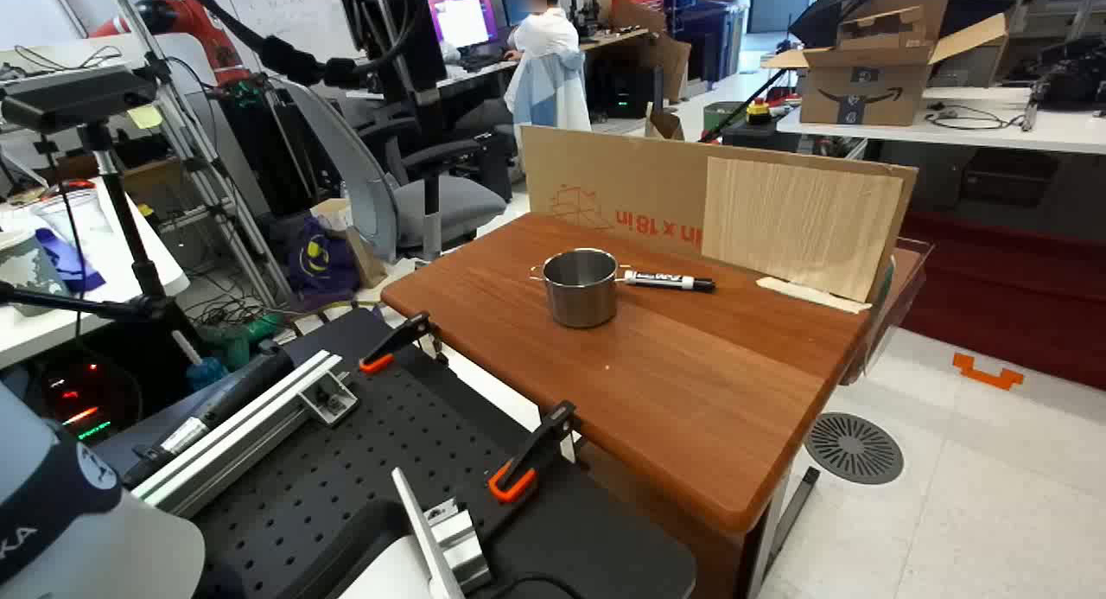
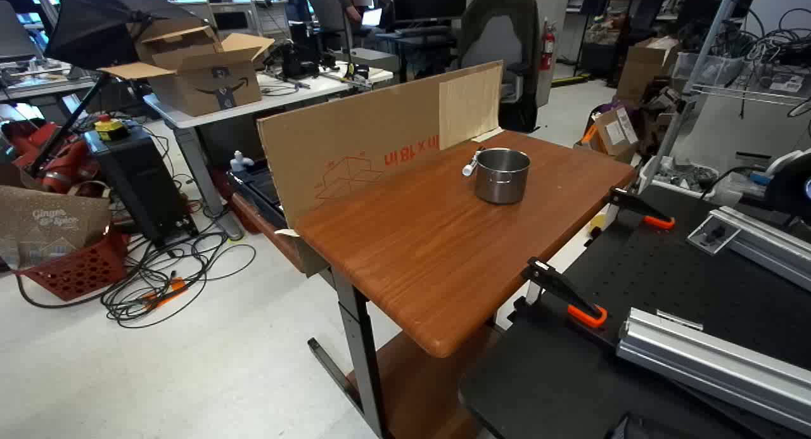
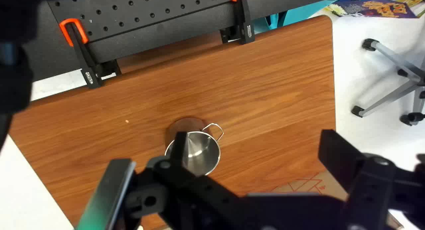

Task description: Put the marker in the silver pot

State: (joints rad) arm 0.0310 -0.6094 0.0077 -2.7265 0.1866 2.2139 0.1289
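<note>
Gripper [image 3: 255,142], 1: in the wrist view we see its 2 fingers standing wide apart. Pot [image 1: 581,298], 1: metal, upright, with 2 side handles. Marker [image 1: 670,281], 1: we list it lying on the table [image 1: 683,374], outside the pot and just beside 1 handle; whether the 2 touch, we cannot tell. Clamps [image 1: 534,450], 2: black with orange, at 1 long edge of the table. Cardboard [image 1: 622,180], 1 sheet: standing along the opposite edge, in both exterior views.
</note>
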